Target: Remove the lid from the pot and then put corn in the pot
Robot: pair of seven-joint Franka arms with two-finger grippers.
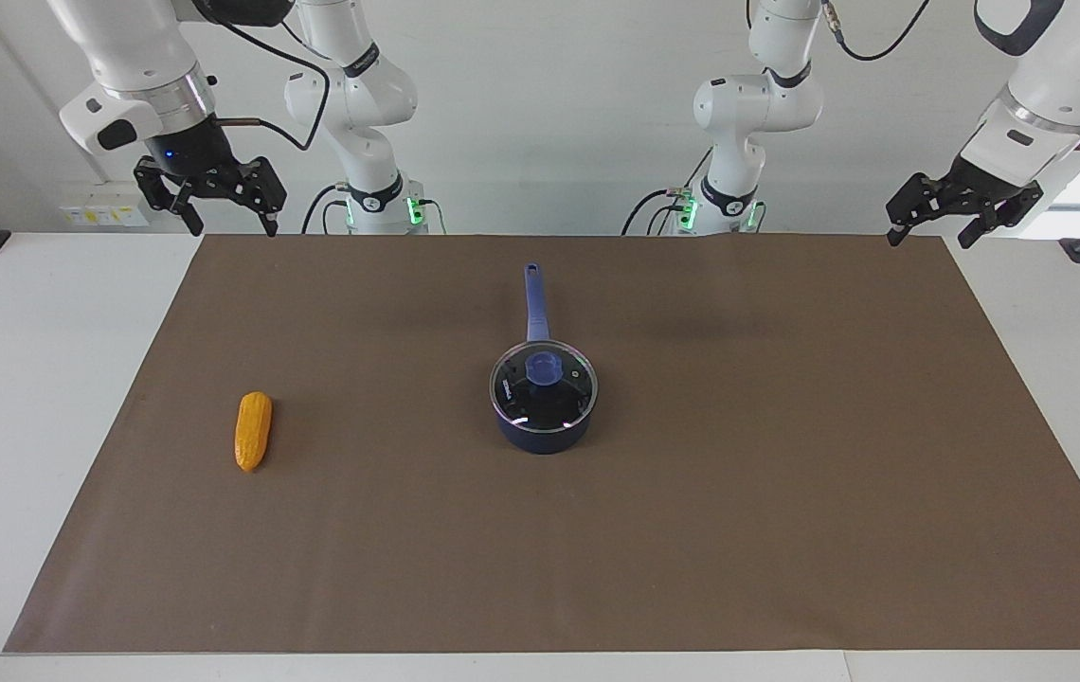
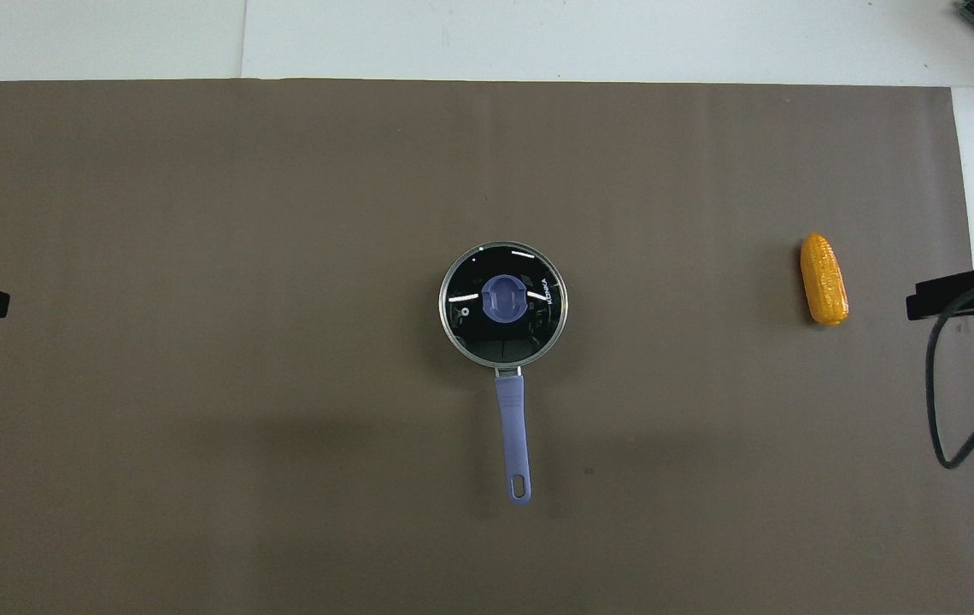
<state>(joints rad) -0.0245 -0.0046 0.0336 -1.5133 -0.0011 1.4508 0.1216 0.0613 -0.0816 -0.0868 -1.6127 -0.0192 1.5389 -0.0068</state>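
Lid (image 1: 543, 377) seated on pot (image 1: 545, 431), knob up for top grasp. Corn (image 1: 253, 431) under right claw's (image 1: 222, 214) end. Left claw (image 1: 938, 229) waiting — both agape, empty.

bare mat (image 1: 748, 455) around pot (image 1: 543, 431) — lid (image 1: 544, 384) on, corn (image 1: 253, 431) apart

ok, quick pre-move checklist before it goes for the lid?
1. Lid seated on pot, knob up: ok.
2. Nothing over the lid's knob: ok.
3. Left claw open, empty, up at the mat's corner: ok.
4. Right claw open, empty, up at its own corner: ok.
5. Corn lying free on the mat toward the right arm's end, apart from the pot: ok.
6. Pot handle points toward the robots, clear of the corn: ok.
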